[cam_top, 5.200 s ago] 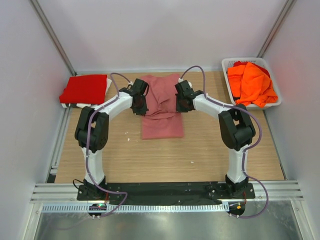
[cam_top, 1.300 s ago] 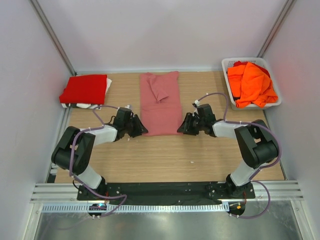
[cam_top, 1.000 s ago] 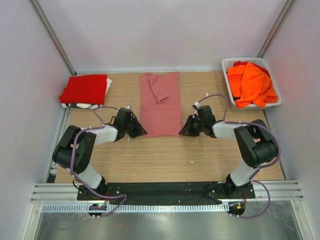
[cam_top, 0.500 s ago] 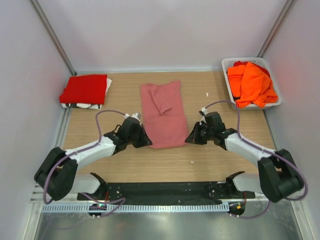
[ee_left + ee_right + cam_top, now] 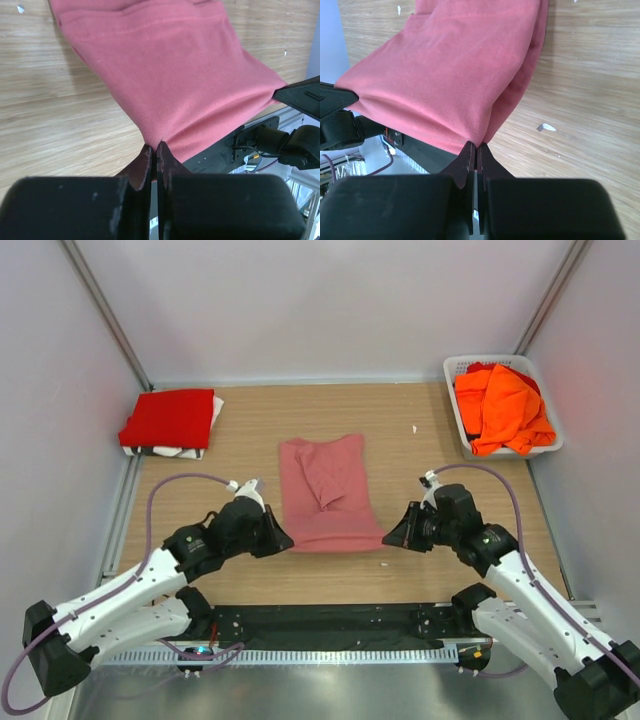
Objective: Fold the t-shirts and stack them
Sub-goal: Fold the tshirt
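Your left claw [image 5: 282,540] is clenched on the near left corner of the pink t-shirt [image 5: 325,490]. In the left wrist view the jaws are pressed together with the cloth pinched between them. Your right claw [image 5: 391,539] grips the near right corner of the same shirt in the same way, jaws tight on a fold of fabric. The hem is stretched between the two claws near the front edge of the table [image 5: 250,575]. The rest of the shirt runs back toward the middle of the table, with a sleeve folded in across its top.

The red t-shirt [image 5: 170,418] lies folded at the far left corner of the table, on top of something white. The orange t-shirts [image 5: 505,405] are heaped in the white basket [image 5: 458,368] at the far right corner of the table, well apart from both claws.
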{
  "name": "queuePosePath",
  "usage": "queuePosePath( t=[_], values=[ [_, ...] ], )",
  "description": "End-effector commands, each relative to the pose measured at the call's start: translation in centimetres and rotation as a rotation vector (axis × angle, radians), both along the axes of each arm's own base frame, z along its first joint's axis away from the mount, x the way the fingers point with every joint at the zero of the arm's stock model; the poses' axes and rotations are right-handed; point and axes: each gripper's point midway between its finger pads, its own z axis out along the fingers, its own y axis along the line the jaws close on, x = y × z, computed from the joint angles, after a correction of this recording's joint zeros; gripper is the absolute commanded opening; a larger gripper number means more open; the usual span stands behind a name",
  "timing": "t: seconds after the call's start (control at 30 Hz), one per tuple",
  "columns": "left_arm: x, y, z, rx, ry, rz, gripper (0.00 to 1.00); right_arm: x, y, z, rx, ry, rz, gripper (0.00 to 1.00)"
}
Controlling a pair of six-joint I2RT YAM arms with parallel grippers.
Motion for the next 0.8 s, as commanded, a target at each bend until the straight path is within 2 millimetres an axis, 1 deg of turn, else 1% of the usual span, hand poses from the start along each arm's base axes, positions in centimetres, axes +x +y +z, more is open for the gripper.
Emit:
queuePosePath(
  t=[0.0,0.07,0.1,0.17,0.2,0.27,0.3,0.33,0.37,0.4,0.43,0.47,0.5,0.53,0.57,0.6,0.63,0.67,0.7,0.73,0.77],
  values=[
    [0.7,2.6,0.8,0.131,-0.016,0.070,0.01,1.3,-0.8,2.1,-0.048,-0.031,-0.047,0.01],
    [1.1,2.6,1.0,0.150,-0.022,0.076,0.01,2.2,-0.7,2.9,-0.072,-0.051,-0.043,0.01],
    [1.4,2.5,1.4,0.154,-0.032,0.075,0.01,2.6,-0.9,3.0,-0.088,-0.057,-0.053,0.01],
    [1.9,2.5,1.3,0.185,-0.033,0.084,0.01,3.4,-0.7,3.5,-0.103,-0.073,-0.040,0.01],
    [2.2,2.4,1.8,0.189,-0.042,0.085,0.01,3.8,-0.8,3.7,-0.113,-0.081,-0.045,0.01],
    [2.7,2.4,1.9,0.214,-0.050,0.093,0.01,4.7,-0.6,4.0,-0.128,-0.091,-0.036,0.01],
    [3.1,2.3,2.7,0.212,-0.067,0.091,0.01,5.1,-0.5,4.0,-0.140,-0.090,-0.037,0.01],
    [3.5,2.2,2.6,0.223,-0.065,0.095,0.01,5.7,-0.3,4.7,-0.142,-0.109,-0.028,0.01],
    [3.8,2.2,2.9,0.226,-0.072,0.097,0.01,6.2,-0.2,5.0,-0.146,-0.120,-0.026,0.01],
    [4.4,2.1,3.8,0.225,-0.090,0.091,0.01,6.8,-0.2,4.5,-0.169,-0.104,-0.033,0.01],
    [5.1,2.3,4.0,0.230,-0.090,0.108,0.02,7.7,0.0,5.4,-0.168,-0.124,-0.039,0.01],
    [5.8,2.0,4.6,0.222,-0.088,0.102,0.01,8.3,0.2,5.5,-0.181,-0.133,-0.032,0.01],
    [6.3,2.0,4.7,0.221,-0.079,0.103,0.01,9.1,0.4,5.0,-0.197,-0.117,-0.031,0.01],
    [7.4,2.6,4.9,0.219,-0.072,0.120,0.02,10.5,0.5,6.1,-0.207,-0.145,-0.046,0.01],
    [8.4,2.5,4.4,0.222,-0.052,0.123,0.01,11.5,0.5,6.4,-0.222,-0.149,-0.054,0.01],
    [10.0,2.9,5.1,0.185,-0.039,0.145,0.02,12.9,0.8,5.0,-0.260,-0.111,-0.043,0.01],
    [10.9,3.0,5.1,0.173,-0.025,0.137,0.02,15.2,1.0,6.8,-0.266,-0.156,-0.066,0.01],
    [12.3,2.9,5.1,0.148,-0.008,0.133,0.02,16.8,1.3,7.2,-0.269,-0.158,-0.070,0.01],
    [14.5,2.5,5.1,0.130,0.019,0.126,0.05,19.0,0.9,7.0,-0.283,-0.143,-0.091,0.01],
    [17.0,3.8,4.6,0.094,0.062,0.162,0.08,21.7,0.9,4.0,-0.323,-0.070,-0.098,0.02],
    [19.1,4.1,4.4,0.088,0.066,0.157,0.13,25.7,1.6,6.5,-0.298,-0.119,-0.116,0.04]
  ],
)
